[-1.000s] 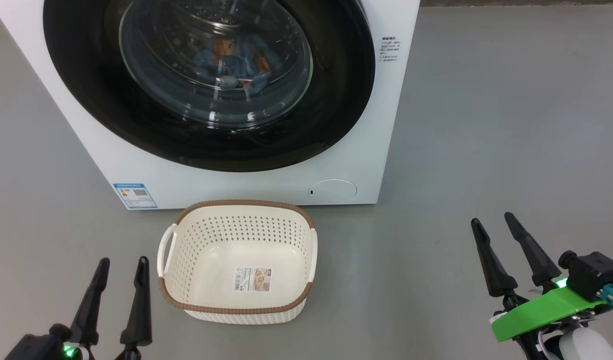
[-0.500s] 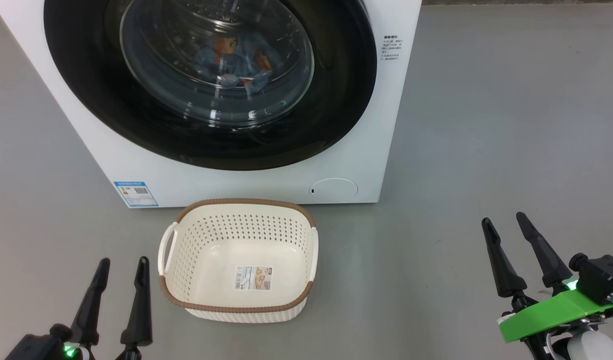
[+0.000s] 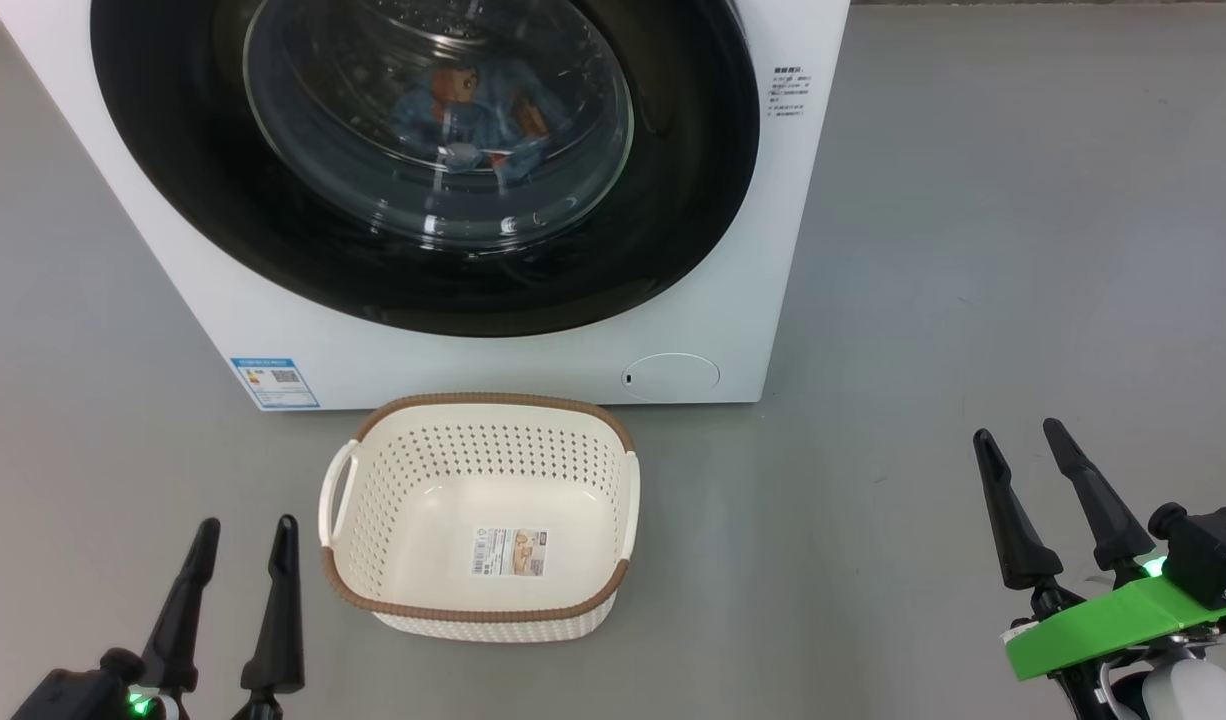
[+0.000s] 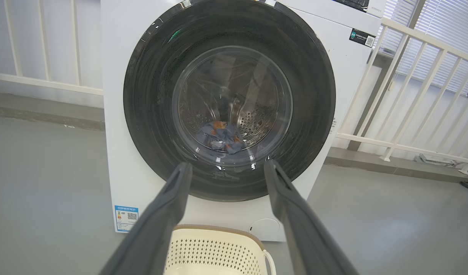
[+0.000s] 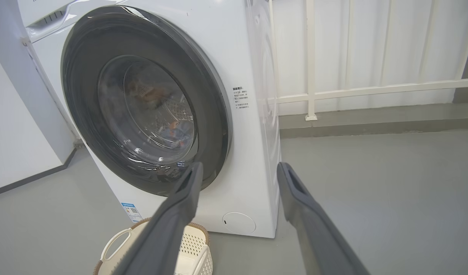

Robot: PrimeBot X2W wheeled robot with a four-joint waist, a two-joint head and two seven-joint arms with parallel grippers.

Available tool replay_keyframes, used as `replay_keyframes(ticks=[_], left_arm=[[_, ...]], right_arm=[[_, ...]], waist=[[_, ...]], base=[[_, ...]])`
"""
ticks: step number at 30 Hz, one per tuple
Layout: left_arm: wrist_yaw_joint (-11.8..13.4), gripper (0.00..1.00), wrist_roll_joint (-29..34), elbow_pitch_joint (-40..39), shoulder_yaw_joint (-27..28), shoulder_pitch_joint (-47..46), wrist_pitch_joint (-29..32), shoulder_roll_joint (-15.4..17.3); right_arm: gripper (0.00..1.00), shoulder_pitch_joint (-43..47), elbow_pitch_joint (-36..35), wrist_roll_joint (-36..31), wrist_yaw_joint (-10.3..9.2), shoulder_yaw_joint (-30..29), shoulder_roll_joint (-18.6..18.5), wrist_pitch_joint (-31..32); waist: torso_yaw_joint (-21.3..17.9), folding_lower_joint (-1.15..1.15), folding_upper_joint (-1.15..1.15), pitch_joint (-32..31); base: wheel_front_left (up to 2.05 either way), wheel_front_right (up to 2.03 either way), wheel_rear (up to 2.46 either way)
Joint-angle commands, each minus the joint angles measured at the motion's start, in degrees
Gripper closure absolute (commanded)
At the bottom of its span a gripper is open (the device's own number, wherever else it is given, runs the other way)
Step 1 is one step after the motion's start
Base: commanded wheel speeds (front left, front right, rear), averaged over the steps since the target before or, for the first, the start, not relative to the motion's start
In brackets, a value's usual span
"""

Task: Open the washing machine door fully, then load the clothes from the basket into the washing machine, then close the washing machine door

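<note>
The last step looks done to me. The washing machine door (image 3: 425, 285) sits flat against the front of the washing machine (image 3: 753, 300), and through its glass bowl I see the light-blue clothes (image 3: 473, 110) lying low in the steel drum. The basket (image 3: 493, 402) stands on the floor just in front of the machine, with nothing in it but the paper label on its bottom.

My left fingers (image 3: 278, 590) are spread apart and hold nothing, low and to the left of the basket. My right fingers (image 3: 1005, 520) are likewise spread and bare, well off to the right.

From here I cannot tell whether the latch has truly caught. If it has not, the next move is a firm press on the door's right edge, opposite the hinge.

The grey floor (image 3: 923, 250) is smooth. A white railing (image 4: 409, 148) runs behind the machine, with window blinds (image 4: 440, 23) beyond it.
</note>
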Motion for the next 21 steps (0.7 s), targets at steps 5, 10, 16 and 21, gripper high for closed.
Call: replay_keyframes(ticks=[5, 10, 16, 21], left_arm=[[-0.2, 0.0, 0.2, -1.1, 2.0, -0.9, -0.5, 0.7], [-0.2, 0.0, 0.1, -1.1, 2.0, -1.0, -0.5, 0.9], [0.0, 1.0, 0.0, 0.8, -0.5, 0.0, 0.1, -0.2], [0.0, 1.0, -0.4, 3.2, -1.0, 0.1, 0.4, -1.6]], right_arm=[[0.0, 0.4, -1.7, -0.8, -0.14, 1.0, -0.5, -0.1], [0.0, 0.3, -1.7, -0.8, -0.14, 1.0, -0.5, -0.1], [1.0, 0.8, 0.5, 0.0, 0.0, -0.1, 0.1, 0.0], [1.0, 1.6, 3.0, 0.5, 0.0, 0.1, 1.5, 0.1]], waist=[[0.1, 0.0, 0.0, 0.2], [0.1, 0.0, 0.0, 0.4], [0.0, 0.0, 0.0, 0.7], [0.0, 0.0, 0.0, 0.7]], base=[[0.0, 0.0, 0.0], [0.0, 0.0, 0.0], [0.0, 0.0, 0.0], [0.0, 0.0, 0.0]])
